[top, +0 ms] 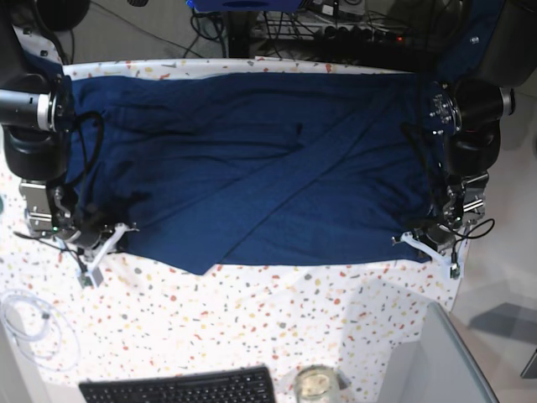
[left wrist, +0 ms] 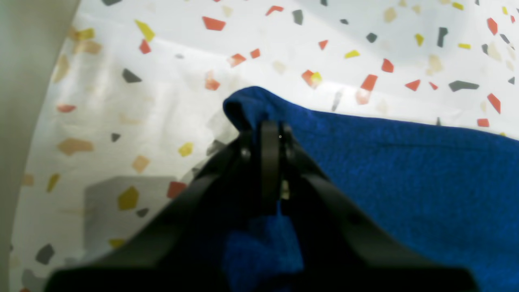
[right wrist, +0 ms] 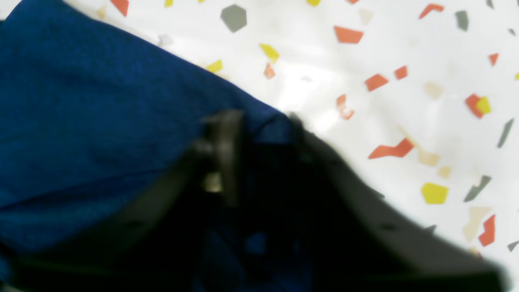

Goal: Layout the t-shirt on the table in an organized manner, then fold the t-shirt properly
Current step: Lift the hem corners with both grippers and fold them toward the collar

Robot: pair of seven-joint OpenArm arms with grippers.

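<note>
While the t-shirt [top: 252,159] lies spread toward the table's [top: 252,327] far edge, my left gripper [left wrist: 265,129] pinches its corner — my right gripper [right wrist: 259,121] straddles cloth, grip unclear.

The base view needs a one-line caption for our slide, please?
Both grippers at the near corners of a blue t-shirt spread across the speckled table.

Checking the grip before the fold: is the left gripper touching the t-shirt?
Touching. The left wrist view shows the left gripper shut on a corner of the t-shirt, blue cloth bunched between its jaws.
</note>
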